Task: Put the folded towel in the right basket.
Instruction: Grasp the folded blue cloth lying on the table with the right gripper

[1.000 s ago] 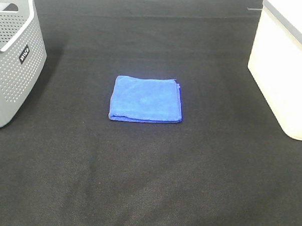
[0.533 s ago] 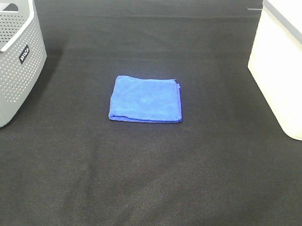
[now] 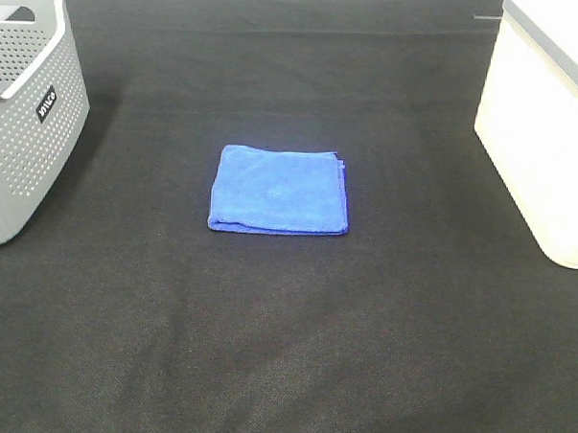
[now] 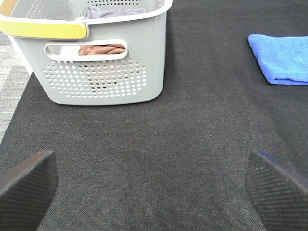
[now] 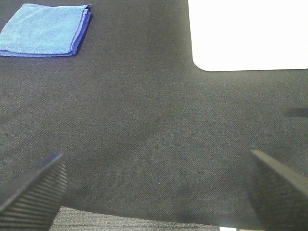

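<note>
Nothing has moved since the earlier frames as far as I can see: same towel, same spot, same baskets.

The folded towel (image 3: 280, 190) is blue and lies flat on the black worktop (image 3: 283, 350), roughly in the middle between the left and right edges and a bit closer to the far edge than the near one. It looks like a tidy square with its layered edges along the right side. Nothing is touching it.

The right basket (image 3: 552, 132) is white and sits against the right edge, up toward the far right corner, well apart from the towel. The grey basket (image 3: 25, 119) is perforated, carries a small black label and sits at the left edge by the far left corner, also well apart. In the left wrist view there's a brownish cloth (image 4: 101, 49) showing through its handle slot.

The left gripper (image 4: 154, 187) hangs over bare worktop near the grey basket, jaws spread wide with nothing between them. The right gripper (image 5: 154, 190) is near the near edge, jaws likewise wide apart and holding nothing, with the towel and white basket both ahead of it.
</note>
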Tool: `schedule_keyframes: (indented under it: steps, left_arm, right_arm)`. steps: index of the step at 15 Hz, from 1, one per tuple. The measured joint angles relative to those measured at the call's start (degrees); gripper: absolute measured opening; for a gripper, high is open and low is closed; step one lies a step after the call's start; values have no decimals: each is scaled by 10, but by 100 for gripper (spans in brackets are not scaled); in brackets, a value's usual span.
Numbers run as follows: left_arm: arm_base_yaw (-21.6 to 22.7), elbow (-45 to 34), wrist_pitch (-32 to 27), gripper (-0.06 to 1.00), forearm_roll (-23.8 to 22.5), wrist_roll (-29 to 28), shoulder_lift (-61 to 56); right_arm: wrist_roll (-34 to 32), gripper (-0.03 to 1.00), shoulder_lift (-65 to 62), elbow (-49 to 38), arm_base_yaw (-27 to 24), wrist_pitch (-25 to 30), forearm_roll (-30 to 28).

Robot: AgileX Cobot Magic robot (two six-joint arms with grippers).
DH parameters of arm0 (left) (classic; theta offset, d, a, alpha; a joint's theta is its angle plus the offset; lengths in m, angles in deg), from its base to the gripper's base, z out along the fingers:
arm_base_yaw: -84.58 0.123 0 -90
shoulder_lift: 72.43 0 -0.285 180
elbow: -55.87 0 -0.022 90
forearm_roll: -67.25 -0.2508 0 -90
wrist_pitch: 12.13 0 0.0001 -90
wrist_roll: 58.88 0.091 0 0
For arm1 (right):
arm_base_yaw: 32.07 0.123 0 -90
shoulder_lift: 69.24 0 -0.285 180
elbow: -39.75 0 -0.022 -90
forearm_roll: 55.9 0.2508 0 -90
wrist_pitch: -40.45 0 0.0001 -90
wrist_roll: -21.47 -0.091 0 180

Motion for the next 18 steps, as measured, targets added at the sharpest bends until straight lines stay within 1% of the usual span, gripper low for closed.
schedule_keyframes:
  steps: [18]
  left_arm:
    - [0, 0, 0, 99, 0, 0, 0]
  right_arm:
    - [6, 97, 0, 0, 0, 0, -1]
